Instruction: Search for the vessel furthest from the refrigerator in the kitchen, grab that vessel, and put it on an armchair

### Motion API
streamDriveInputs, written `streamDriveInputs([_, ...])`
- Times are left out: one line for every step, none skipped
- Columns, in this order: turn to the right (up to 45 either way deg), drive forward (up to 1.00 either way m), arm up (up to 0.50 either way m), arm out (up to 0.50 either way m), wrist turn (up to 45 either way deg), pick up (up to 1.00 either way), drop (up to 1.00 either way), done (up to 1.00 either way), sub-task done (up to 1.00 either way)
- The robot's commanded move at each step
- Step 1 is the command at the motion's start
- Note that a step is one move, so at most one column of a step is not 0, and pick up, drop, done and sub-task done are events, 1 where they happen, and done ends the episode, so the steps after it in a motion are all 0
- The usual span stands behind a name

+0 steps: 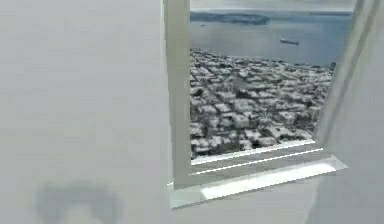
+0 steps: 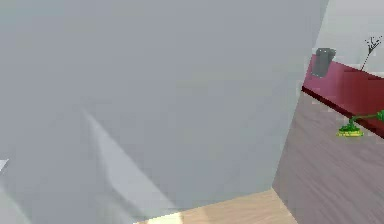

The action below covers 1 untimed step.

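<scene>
Window [image 1: 262, 85] framed in smooth white; grey cylindrical vessel [image 2: 324, 62] at flat red counter [image 2: 345, 95]; hand's state cannot be told.

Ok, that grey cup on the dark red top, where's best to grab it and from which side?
Probably around its side wall, about mid-height. The grey cup stands upright near the end of the dark red top, with no handle I can make out. Come in level across the near edge, away from the twiggy plant.
</scene>
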Motion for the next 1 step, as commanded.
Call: streamDriveInputs([9.0,0.00,0.00,0.00,0.0,0.00,0.00,0.00,0.00])
